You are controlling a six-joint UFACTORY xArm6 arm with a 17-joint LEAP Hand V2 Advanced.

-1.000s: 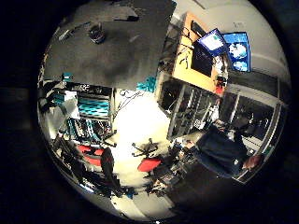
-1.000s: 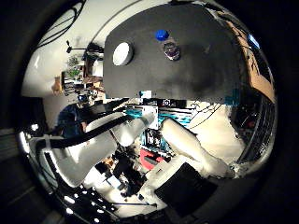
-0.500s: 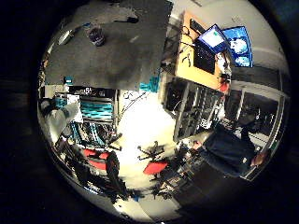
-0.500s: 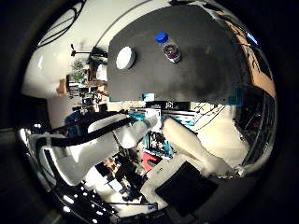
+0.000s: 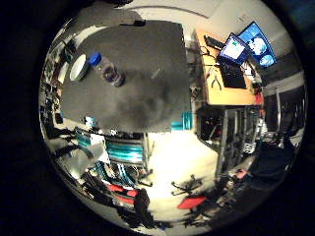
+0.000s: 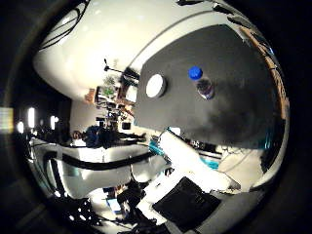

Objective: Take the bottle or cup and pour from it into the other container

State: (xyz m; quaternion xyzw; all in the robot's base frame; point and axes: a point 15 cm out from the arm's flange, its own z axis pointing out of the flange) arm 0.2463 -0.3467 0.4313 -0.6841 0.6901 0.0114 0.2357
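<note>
Dark grey and matte, the bench (image 5: 147, 73) carried 2 task things: a clear bottle (image 5: 107, 69) with a blue cap, and a white cup (image 5: 78, 67). With the bottle as landmark, the cup stood just beside it, apart and not touching, on the side nearer one bench edge. Both stood upright, small in both palm views and well away from the palm. From the bottle, most of the bench top stretched bare toward the far edge.

Beyond that far edge, well apart from the bottle, stood an orange desk (image 5: 216, 93) with a laptop (image 5: 231, 51) and a lit monitor (image 5: 258, 44) on it. Across the near bench edge from the bottle, on the floor below, sat teal crates (image 5: 123, 152) and, further off, red chairs (image 5: 192, 201).

White and black parts of the robot's arm and body reached into the thumb side view, off the bench and well apart from the bottle. Whether the hand's fingers were spread or curled could not be told. Nothing was held in it that either view showed; bottle and cup both rested on the bench, untouched.
</note>
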